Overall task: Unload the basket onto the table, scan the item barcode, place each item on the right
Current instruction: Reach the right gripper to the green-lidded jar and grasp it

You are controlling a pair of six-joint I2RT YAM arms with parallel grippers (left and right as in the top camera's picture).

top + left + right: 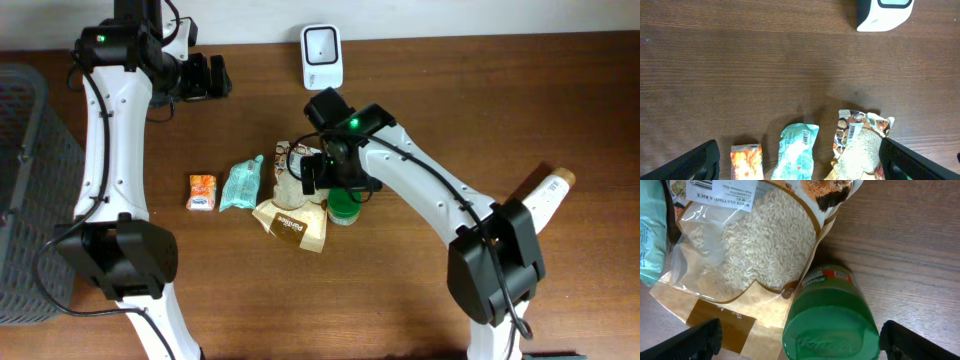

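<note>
A green-lidded jar [344, 208] [832, 315] stands upright on the wooden table beside a clear bag of white rice [293, 178] [755, 240]. My right gripper [335, 183] [802, 342] hangs right above the jar, open, with one finger on each side of the lid and a wide gap on the left side only. The white barcode scanner [322, 55] [885, 12] stands at the table's back edge. My left gripper [207, 76] [800, 167] is open and empty at the back left, high above the packets.
An orange packet [203, 192] [746, 161], a teal packet [241, 183] [797, 150] and a brown paper bag [295, 226] lie left of and under the rice. A white bottle [545, 195] lies at the right. A grey basket [25, 190] stands at the left edge.
</note>
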